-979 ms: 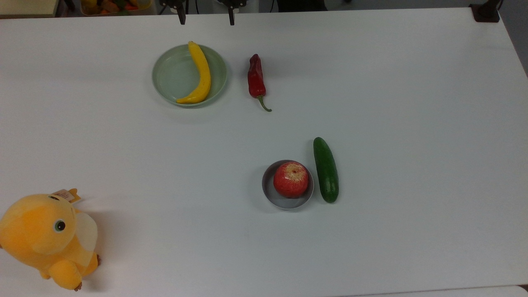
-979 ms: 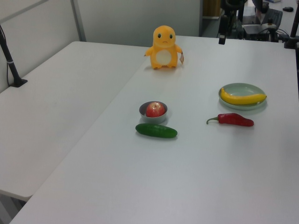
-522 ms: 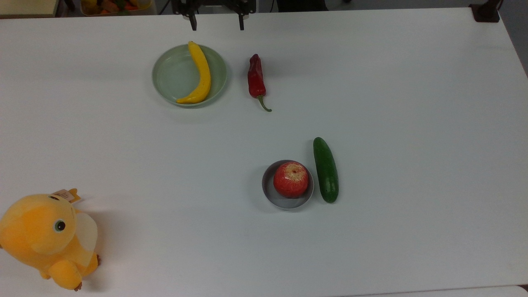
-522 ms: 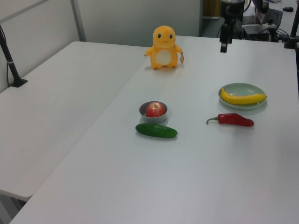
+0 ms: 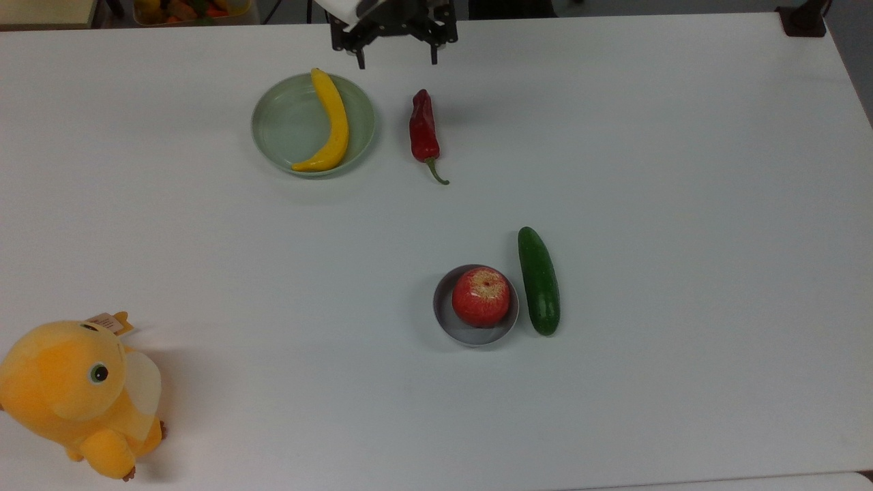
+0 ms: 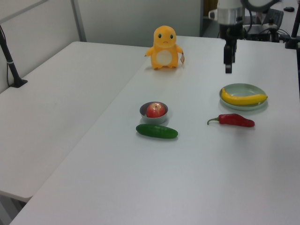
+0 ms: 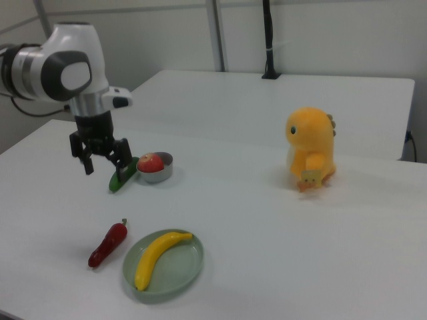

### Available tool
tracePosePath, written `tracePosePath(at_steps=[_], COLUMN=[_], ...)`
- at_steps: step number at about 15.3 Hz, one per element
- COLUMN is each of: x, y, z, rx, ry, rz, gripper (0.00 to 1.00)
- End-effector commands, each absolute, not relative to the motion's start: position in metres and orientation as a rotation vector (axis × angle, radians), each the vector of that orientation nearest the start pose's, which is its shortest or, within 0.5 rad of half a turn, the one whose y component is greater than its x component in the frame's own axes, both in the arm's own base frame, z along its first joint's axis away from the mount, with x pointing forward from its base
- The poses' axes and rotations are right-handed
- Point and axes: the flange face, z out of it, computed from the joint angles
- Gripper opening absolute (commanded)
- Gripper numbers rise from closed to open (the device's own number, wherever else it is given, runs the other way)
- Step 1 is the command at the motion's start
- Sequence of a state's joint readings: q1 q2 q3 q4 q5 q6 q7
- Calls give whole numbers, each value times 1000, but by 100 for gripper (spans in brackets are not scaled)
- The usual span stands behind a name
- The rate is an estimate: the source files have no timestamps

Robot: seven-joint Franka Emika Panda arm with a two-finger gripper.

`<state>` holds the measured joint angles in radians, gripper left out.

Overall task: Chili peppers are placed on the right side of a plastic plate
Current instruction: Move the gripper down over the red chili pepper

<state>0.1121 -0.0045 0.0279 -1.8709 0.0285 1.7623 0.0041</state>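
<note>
White table [image 5: 682, 204]: banana [image 5: 331, 123] in plastic plate [image 5: 276, 129], apple [image 5: 481, 296] in grey dish [image 5: 447, 322].

We find no text, brand or number that we can read. The plush toy [image 5: 78, 395] carries a small paper tag [image 5: 104, 322], but we cannot make out its print.
</note>
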Motion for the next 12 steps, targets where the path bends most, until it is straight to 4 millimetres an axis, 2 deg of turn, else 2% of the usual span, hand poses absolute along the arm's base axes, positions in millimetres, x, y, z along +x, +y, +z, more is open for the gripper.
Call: tracePosePath(at_steps=[1, 4, 12], x=[532, 532, 512], y=[99, 112, 125], z=[465, 436, 363], rx=[-3090, -3085, -3078], ry=[-280, -318, -369], rz=[255, 341, 461], gripper=[100, 100, 100])
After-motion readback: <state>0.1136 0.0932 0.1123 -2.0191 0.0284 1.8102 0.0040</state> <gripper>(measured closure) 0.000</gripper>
